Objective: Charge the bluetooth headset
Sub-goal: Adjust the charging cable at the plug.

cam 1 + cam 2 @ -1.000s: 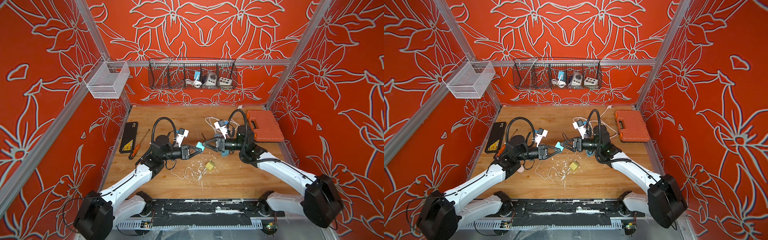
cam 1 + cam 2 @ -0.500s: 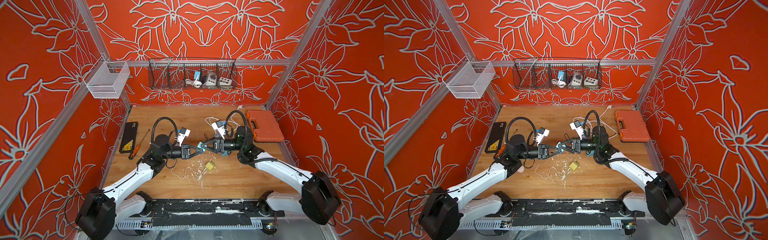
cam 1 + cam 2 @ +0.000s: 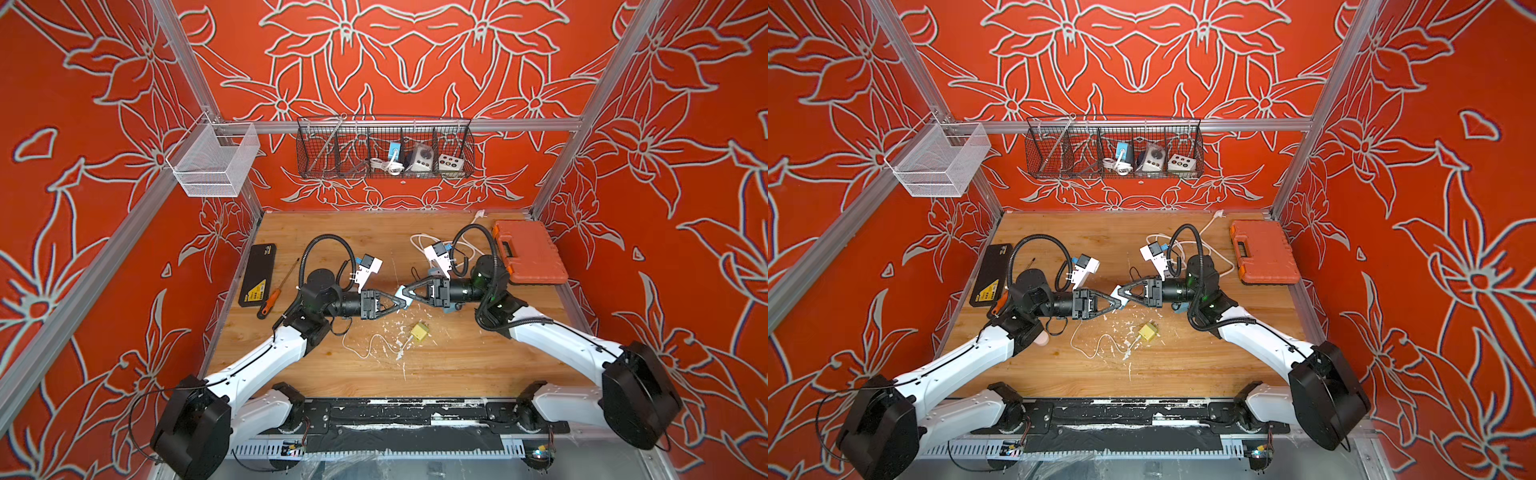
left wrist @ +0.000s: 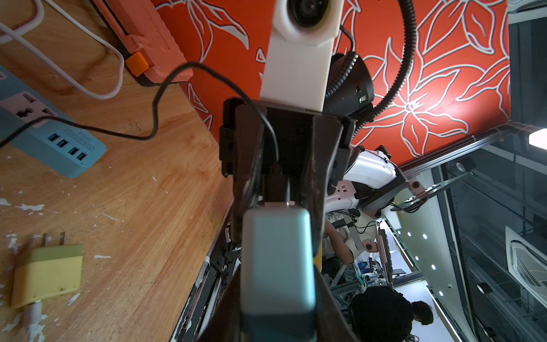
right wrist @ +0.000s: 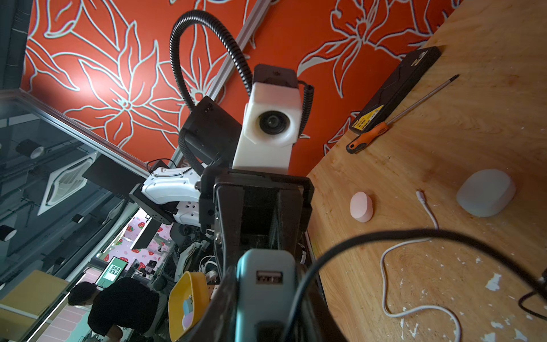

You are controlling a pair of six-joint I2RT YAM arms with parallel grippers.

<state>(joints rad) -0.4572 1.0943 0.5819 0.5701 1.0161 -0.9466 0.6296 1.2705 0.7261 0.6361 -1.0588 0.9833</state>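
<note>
- The left gripper (image 3: 398,306) and the right gripper (image 3: 406,291) are seen tip to tip above the middle of the table (image 3: 457,365).
- A teal adapter (image 4: 276,257) is pinched between the left fingers.
- The other end of the adapter is clasped by the right fingers, which are pressed against its sides.
- An empty USB port on the adapter is seen in the right wrist view.
- A black cable (image 4: 154,130) is plugged into the adapter's end between the right fingers. Where its other end goes cannot be told.
- A blue strip (image 4: 59,148) is laid on the table below the right gripper.
- Two small headset cases are laid on the table near the left arm, apart from both grippers: a pink case (image 5: 361,206) and a pale case (image 5: 485,192). Which one is meant cannot be told.
- The free end of a white cable (image 5: 420,197) is placed between the two cases.
- A yellow plug (image 3: 419,332) is found on the other end of that cable, just in front of the grippers.
- An orange toolbox (image 3: 528,253) is set at the right edge, and a screwdriver (image 3: 274,291) at the left.
</note>
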